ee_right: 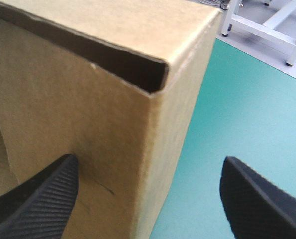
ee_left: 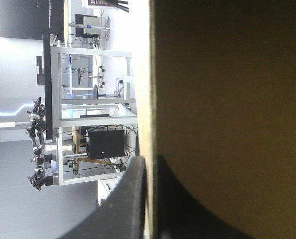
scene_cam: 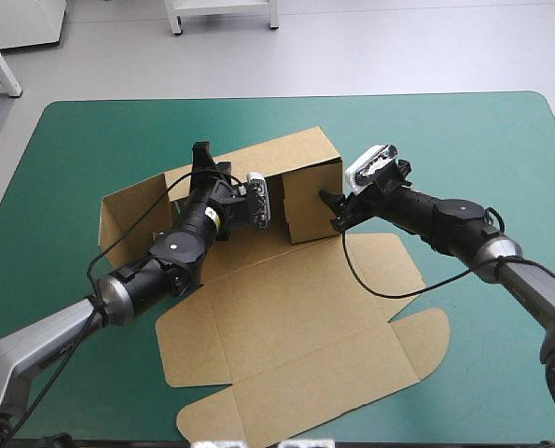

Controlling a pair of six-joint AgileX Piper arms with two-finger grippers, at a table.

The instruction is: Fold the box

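My left claw (ee_left: 150, 160) is clamped on a raised wall of the brown box (ee_left: 227, 99). The board's edge runs up between its two black fingers (ee_left: 120, 204). From above, I see this left claw (scene_cam: 201, 161) at the top of the box's far wall, its arm reaching in over the box's left part.

My right claw (ee_right: 148, 159) stands wide apart around an upright corner of the box (ee_right: 88, 99). One finger is close against the wall's face and the other is out over the teal-green cover (ee_right: 222, 109). In the high view the right claw (scene_cam: 334, 213) is at the near end of the right-hand wall.

The box (scene_cam: 286, 317) lies mid-bench (scene_cam: 482, 140), with its far and side walls raised and the lid panel flat toward the near edge.
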